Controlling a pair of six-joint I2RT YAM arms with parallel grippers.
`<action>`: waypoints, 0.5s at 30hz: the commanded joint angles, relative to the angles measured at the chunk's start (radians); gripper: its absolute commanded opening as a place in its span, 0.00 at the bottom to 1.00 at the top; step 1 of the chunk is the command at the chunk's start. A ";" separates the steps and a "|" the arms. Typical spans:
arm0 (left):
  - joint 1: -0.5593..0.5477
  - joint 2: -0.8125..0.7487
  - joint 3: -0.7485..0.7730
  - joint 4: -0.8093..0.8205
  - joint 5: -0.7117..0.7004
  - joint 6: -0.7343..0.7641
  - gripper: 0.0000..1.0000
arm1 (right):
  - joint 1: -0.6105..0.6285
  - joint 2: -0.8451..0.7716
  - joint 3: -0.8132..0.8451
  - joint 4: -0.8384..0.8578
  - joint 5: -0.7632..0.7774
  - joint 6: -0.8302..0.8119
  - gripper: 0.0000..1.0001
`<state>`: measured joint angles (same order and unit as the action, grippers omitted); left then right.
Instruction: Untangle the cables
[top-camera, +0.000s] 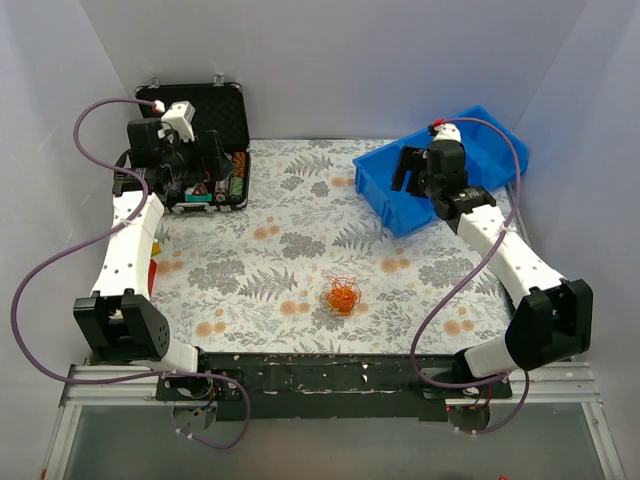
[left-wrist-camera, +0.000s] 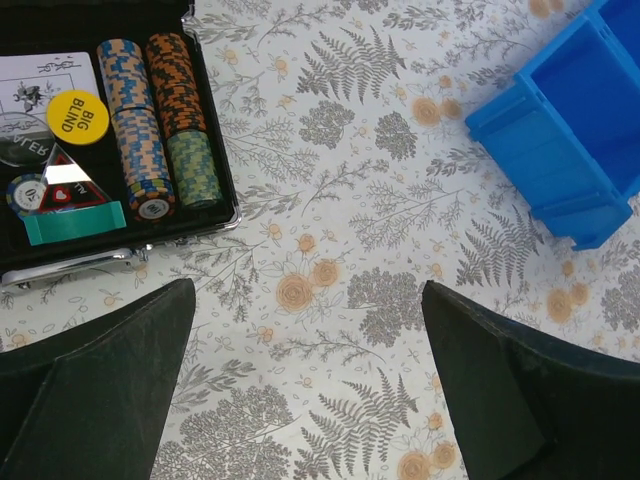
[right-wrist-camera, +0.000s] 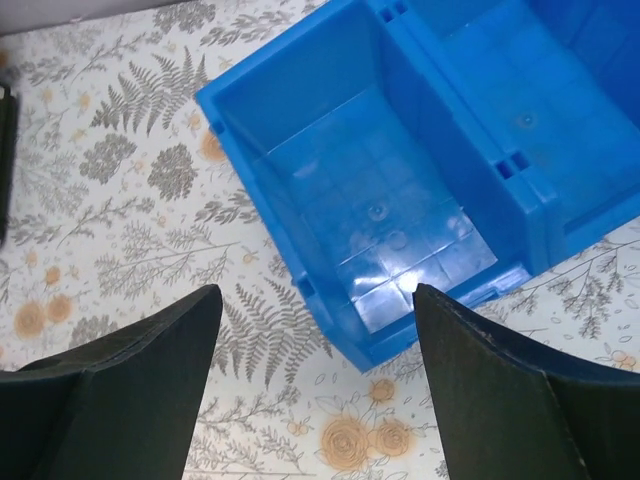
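Note:
The cables (top-camera: 342, 296) are a small tangled clump of thin orange and red wires lying on the floral cloth near the front centre. They show only in the top view. My left gripper (top-camera: 207, 160) hovers at the back left over the black case, open and empty, far from the clump. In the left wrist view its fingers (left-wrist-camera: 95, 380) stand wide apart above bare cloth. My right gripper (top-camera: 418, 170) hovers at the back right over the blue bin, open and empty. Its fingers (right-wrist-camera: 520, 390) frame the bin's near corner.
An open black case (top-camera: 200, 140) with poker chips (left-wrist-camera: 160, 120) and a yellow disc stands at the back left. A blue two-compartment bin (top-camera: 440, 170), (right-wrist-camera: 400, 180) sits at the back right. White walls enclose the table. Purple arm cords loop at both sides.

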<state>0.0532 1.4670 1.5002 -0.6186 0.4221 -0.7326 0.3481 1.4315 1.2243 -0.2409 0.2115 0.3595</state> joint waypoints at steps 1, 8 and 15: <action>0.004 -0.040 -0.030 0.060 -0.042 -0.008 0.98 | -0.078 0.041 0.023 0.037 0.010 -0.020 0.84; 0.002 -0.050 -0.063 0.065 -0.016 -0.002 0.98 | -0.001 0.137 0.050 0.114 0.032 -0.172 0.87; 0.002 -0.042 -0.098 0.065 -0.043 -0.033 0.98 | 0.043 0.224 0.026 0.155 0.048 -0.177 0.84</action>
<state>0.0532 1.4528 1.4250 -0.5537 0.3901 -0.7452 0.3714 1.6436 1.2510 -0.1566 0.2264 0.2165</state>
